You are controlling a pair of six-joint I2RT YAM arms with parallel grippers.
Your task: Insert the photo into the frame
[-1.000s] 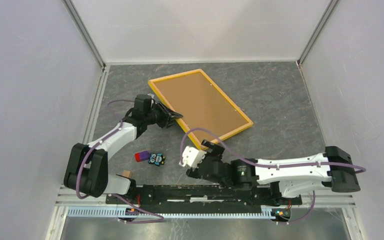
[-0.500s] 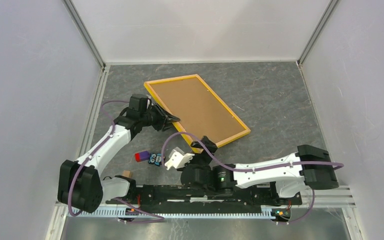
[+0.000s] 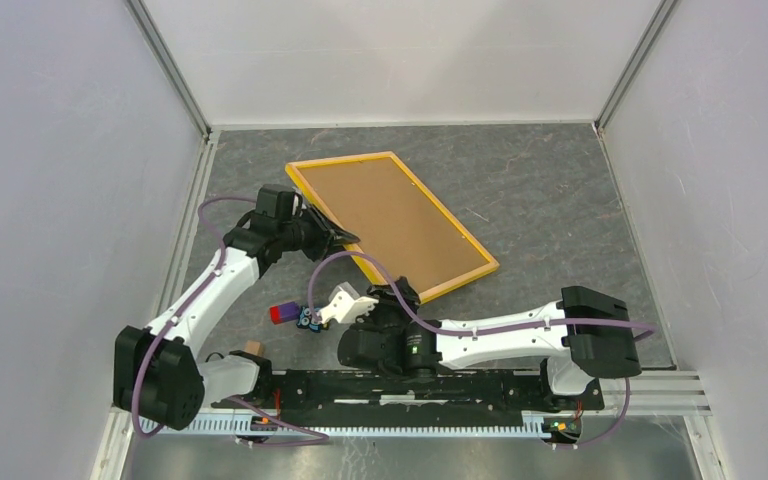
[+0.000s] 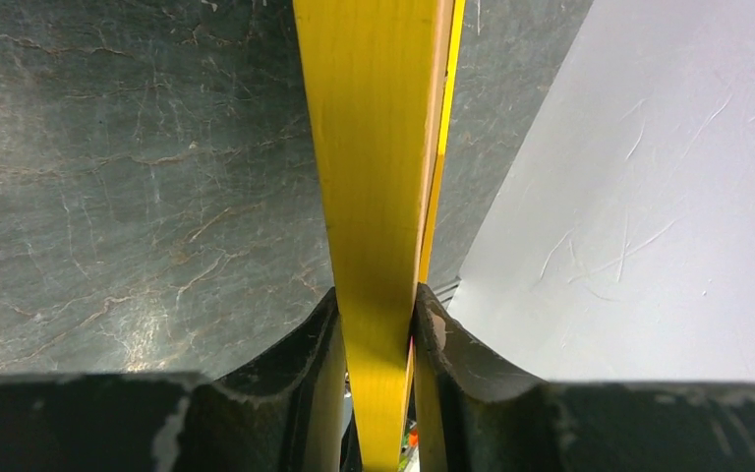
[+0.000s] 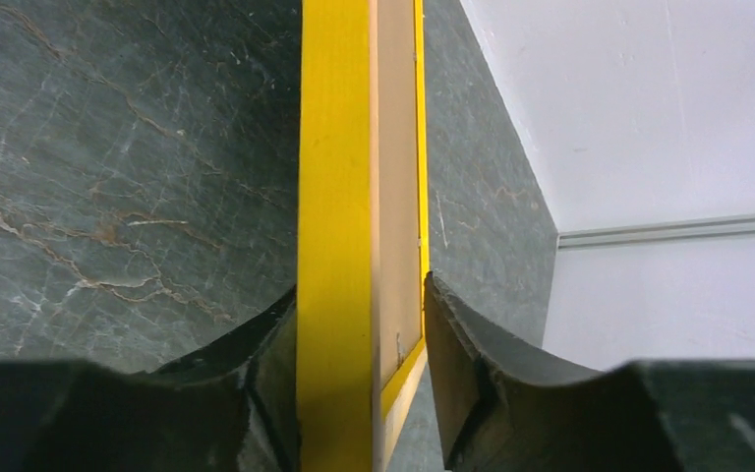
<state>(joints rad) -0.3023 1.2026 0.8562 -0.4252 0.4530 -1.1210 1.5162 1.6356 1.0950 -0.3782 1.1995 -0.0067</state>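
At the left long edge of the frame (image 3: 342, 160), left pincer (image 4: 376, 315) is clamped on the yellow border, both fingers (image 4: 326, 334) pressed to it. Right pincer (image 5: 359, 295) sits astride the near corner of the same frame: one finger against the yellow rail, the other just beside the thin far rim. Cannot tell whether it actually pinches.

Frame is mid-worktop (image 3: 560, 200), brown backing panel (image 3: 390, 212) facing up, long axis running far-left to near-right. Both arms are on it: left arm mid-edge, right arm at the near end, so the frame stretches away from the right pincer toward the back. Unclear if it is lifted or lying flat.

Photo is not visible in any view, possibly under the backing or out of shot. Judgement: the coming move turns on that diagonal axis, with two grips along one side for tipping or turning the frame.

Just left of the right pincer are a purple block (image 3: 281, 313) and a small blue toy (image 3: 311, 318). No readable brands, labels or writing.
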